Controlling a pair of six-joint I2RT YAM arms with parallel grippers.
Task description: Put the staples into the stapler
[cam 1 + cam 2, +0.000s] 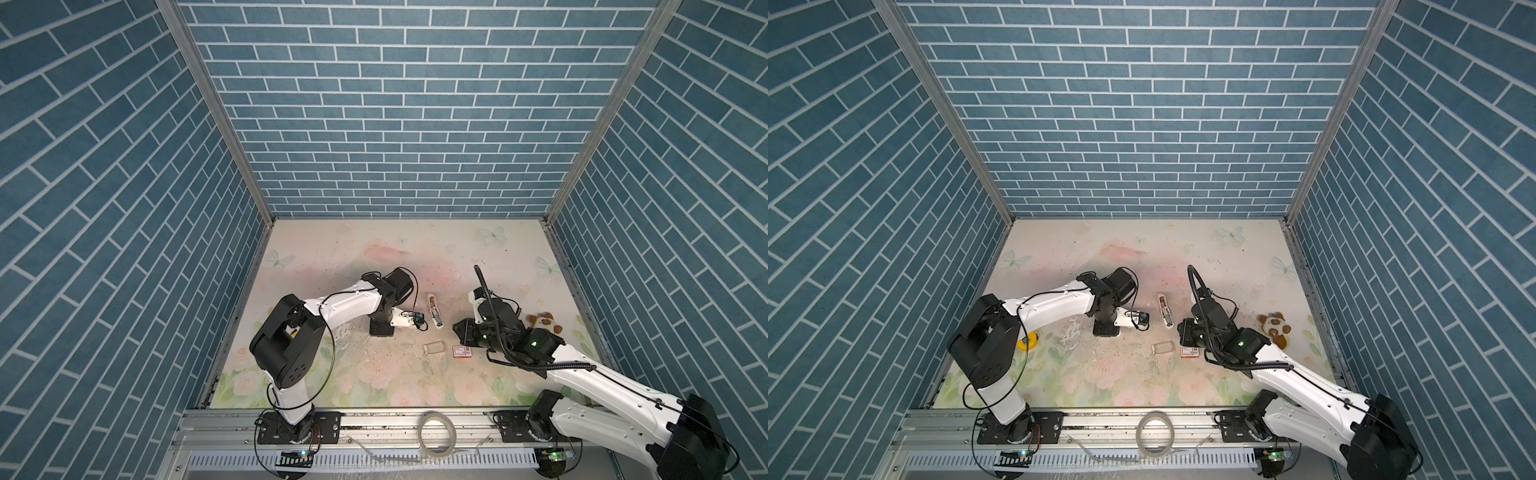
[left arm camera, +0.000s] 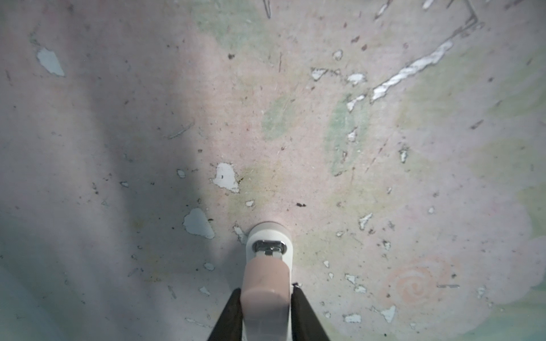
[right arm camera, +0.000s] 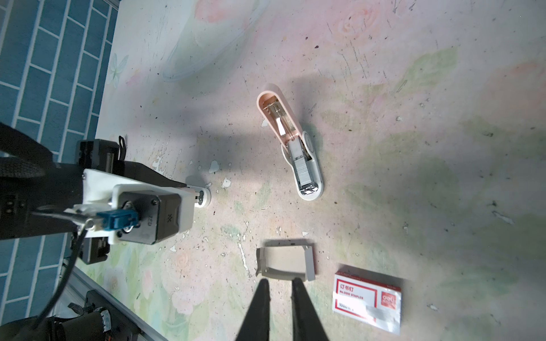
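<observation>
The stapler (image 3: 291, 147) lies on the table with its pink lid flipped back, seen in both top views (image 1: 434, 312) (image 1: 1165, 311). A grey block of staples (image 3: 304, 169) sits in its white base's metal channel. My left gripper (image 2: 266, 289) points down at the table left of the stapler, its fingers (image 2: 233, 313) pressed on either side of a small pink-and-white piece (image 2: 266, 274) with a metal end. My right gripper (image 3: 280, 282) hangs over the table beside an empty grey cardboard tray (image 3: 285, 261), with a narrow gap between its fingers and nothing in it.
A red-and-white staple box (image 3: 367, 298) lies next to the tray (image 1: 433, 347). A brown-and-white plush toy (image 1: 544, 322) sits at the right, a yellow object (image 1: 1027, 341) under the left arm. A tape roll (image 1: 437, 432) rests on the front rail. Blue brick walls enclose three sides.
</observation>
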